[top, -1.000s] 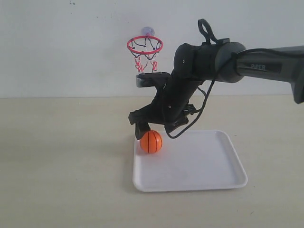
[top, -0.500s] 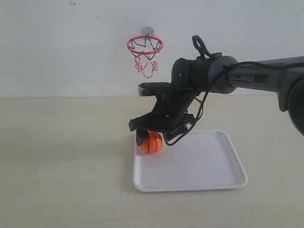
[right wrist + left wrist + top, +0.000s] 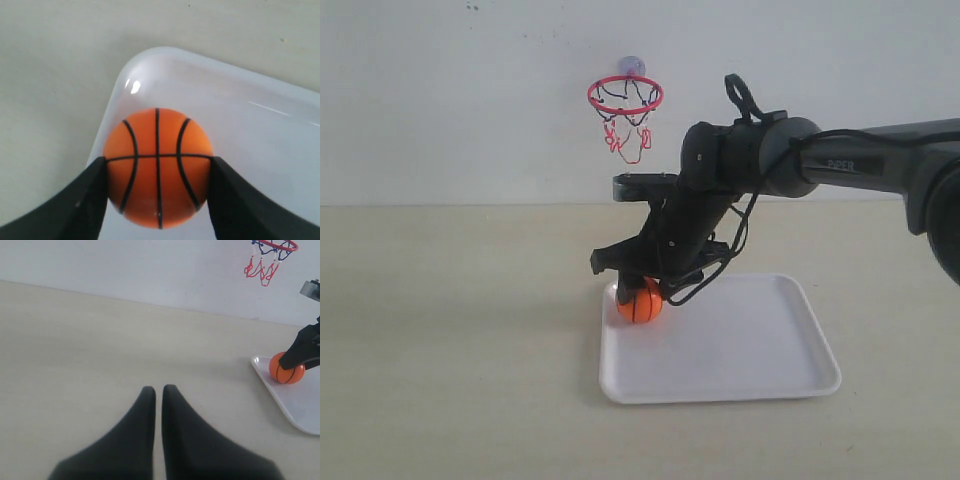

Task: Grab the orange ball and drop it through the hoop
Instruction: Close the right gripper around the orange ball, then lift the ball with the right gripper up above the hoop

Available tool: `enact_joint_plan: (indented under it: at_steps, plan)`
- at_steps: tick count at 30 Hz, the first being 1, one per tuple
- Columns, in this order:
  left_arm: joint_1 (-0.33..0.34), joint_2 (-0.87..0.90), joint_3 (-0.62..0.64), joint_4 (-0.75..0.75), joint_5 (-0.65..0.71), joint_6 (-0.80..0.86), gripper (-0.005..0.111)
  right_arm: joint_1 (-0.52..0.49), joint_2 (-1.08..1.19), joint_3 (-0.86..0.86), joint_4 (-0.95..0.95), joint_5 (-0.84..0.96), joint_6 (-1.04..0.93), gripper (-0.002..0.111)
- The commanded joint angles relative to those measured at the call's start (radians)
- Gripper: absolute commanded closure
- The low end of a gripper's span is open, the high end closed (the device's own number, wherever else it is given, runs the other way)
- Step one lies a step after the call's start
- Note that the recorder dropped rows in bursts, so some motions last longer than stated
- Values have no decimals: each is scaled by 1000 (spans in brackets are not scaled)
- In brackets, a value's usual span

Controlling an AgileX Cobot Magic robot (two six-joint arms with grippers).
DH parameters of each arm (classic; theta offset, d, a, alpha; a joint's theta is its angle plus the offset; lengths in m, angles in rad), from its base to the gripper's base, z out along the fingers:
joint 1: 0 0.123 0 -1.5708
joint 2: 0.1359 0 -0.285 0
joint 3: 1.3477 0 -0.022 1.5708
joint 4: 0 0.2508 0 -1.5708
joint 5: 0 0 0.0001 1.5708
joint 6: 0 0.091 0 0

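So your right jaws are clamped on both sides of the orange ball (image 3: 157, 167), which sits in a corner of the white tray (image 3: 740, 350) on the worktop (image 3: 440, 330), down below the wall-mounted hoop (image 3: 625, 95), and your left jaws are pressed together well off to the side.

The ball (image 3: 640, 303) sits in the back left corner of the tray (image 3: 750, 355) on the surface (image 3: 450, 330), between the right hand's (image 3: 638, 291) fingers, with the hoop (image 3: 625, 96) on the wall (image 3: 440, 100) above and behind, and the left hand (image 3: 157, 396) well apart from the tray.
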Motion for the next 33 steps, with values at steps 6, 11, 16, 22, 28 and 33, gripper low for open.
enact_joint_plan:
  at_steps: [6,11,16,22,28,33]
  plan:
    - [-2,-2,4,-6,-1,5,103,1,-2,-6,-5,22,0,108]
    - [-2,-2,4,-6,-1,5,103,1,-33,-6,-5,22,-3,108]
    - [-2,-2,4,-6,-1,5,103,1,-106,-6,-39,50,-3,108]
    - [-2,-2,4,-6,-1,5,103,-1,-192,-6,-90,106,-3,108]
    - [-2,-2,4,-6,-1,5,103,-3,-224,-6,-137,155,-3,108]
    - [-2,-2,4,-6,-1,5,103,-5,-250,-6,-241,190,-3,108]
